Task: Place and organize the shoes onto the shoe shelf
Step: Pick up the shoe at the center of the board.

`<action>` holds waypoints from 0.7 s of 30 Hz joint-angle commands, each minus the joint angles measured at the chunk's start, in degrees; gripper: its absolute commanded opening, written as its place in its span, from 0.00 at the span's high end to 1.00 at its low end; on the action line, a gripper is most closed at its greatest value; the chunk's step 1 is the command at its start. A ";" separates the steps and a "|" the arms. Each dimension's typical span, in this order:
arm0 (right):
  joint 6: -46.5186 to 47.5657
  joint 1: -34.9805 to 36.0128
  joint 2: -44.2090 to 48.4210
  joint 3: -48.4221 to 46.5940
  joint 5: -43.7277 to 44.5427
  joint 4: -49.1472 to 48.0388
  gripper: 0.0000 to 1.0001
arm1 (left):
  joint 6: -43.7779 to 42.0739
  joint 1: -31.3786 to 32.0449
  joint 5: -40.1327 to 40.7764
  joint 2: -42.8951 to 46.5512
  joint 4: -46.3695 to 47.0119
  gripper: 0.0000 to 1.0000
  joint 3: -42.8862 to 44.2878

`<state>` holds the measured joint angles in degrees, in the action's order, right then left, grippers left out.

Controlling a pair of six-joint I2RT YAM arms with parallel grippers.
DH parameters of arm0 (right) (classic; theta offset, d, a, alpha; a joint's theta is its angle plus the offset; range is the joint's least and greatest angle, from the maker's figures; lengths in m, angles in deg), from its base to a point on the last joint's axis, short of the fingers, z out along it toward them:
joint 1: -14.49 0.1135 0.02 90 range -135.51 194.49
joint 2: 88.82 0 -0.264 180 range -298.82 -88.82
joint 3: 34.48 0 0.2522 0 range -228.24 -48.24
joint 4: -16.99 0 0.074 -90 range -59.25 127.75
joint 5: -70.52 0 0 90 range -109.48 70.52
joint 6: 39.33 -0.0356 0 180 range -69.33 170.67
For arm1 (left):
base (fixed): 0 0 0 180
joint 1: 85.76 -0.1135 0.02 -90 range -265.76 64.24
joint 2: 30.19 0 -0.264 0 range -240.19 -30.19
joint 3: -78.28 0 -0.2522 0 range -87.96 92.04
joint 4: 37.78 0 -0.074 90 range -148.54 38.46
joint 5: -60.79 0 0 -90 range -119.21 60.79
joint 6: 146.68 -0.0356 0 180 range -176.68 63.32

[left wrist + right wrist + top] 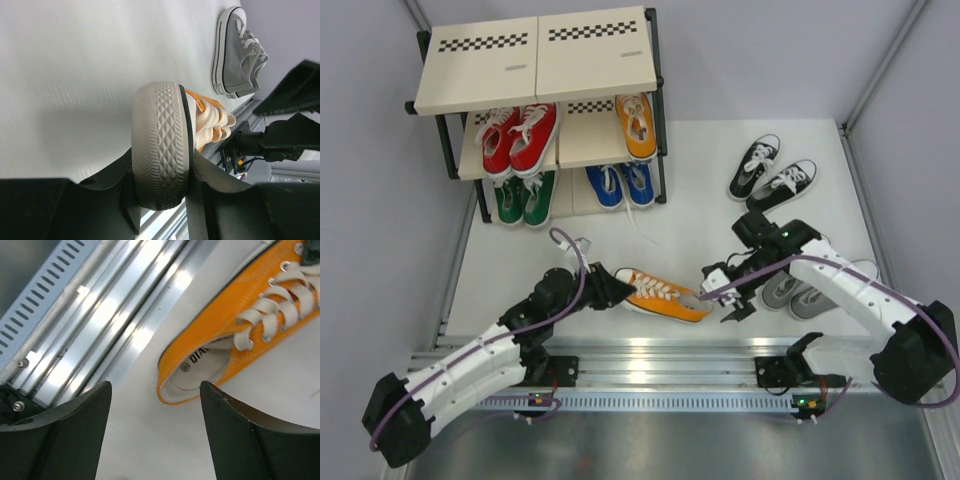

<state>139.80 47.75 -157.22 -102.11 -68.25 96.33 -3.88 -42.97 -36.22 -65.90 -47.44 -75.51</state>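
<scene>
Clamping the left claw (610, 292) on the white, diamond-textured toe cap of the orange sneaker (663, 295), pressing a finger against each side. Held above the white counter (690, 210) near the front rail, between the two arms, pointing toe left and heel right. Showing orange canvas, white laces through metal eyelets, a white sole edged with a black stripe, and a pale insole bearing a dark printed mark. Holding the right claw (725, 297) spread apart just beside the heel, gripping nothing. Showing the shelf (535, 55) at far left, carrying the red pair (520, 135) and a second orange sneaker (637, 125) on the middle tier, the green pair (523, 197) and blue pair (620, 183) below. Showing the black pair (772, 172) on the counter at far right, and the grey pair (800, 290) beside the right arm.
</scene>
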 commanded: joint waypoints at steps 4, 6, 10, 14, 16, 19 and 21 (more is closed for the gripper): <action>-2.36 8.84 0.99 2.10 -0.63 -3.70 0.37 | 4.24 -0.25 -0.47 1.34 5.13 1.00 3.55; -4.65 9.63 0.12 2.27 1.31 -5.98 0.41 | 5.12 -0.25 -0.47 1.95 6.35 1.00 3.29; -9.82 11.13 -1.29 2.98 4.38 -10.11 0.49 | 8.02 -0.25 -1.08 2.74 9.08 1.00 2.23; -11.78 12.27 -2.35 3.24 8.51 -14.24 0.50 | 8.90 -0.25 -2.40 2.66 9.79 1.00 1.97; -12.39 12.53 -2.96 3.24 9.57 -15.13 0.50 | 8.73 -0.25 -2.75 2.83 9.27 1.00 1.97; -12.48 12.62 -3.23 3.68 11.50 -16.01 0.51 | 8.38 -0.25 -3.19 3.18 8.82 1.00 1.97; -12.66 12.54 -2.36 4.21 13.08 -16.36 0.51 | 8.20 -0.25 -3.37 3.53 8.56 1.00 1.97</action>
<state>128.08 59.35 -160.24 -98.74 -57.41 82.82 2.37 -43.04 -37.60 -64.13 -47.24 -75.51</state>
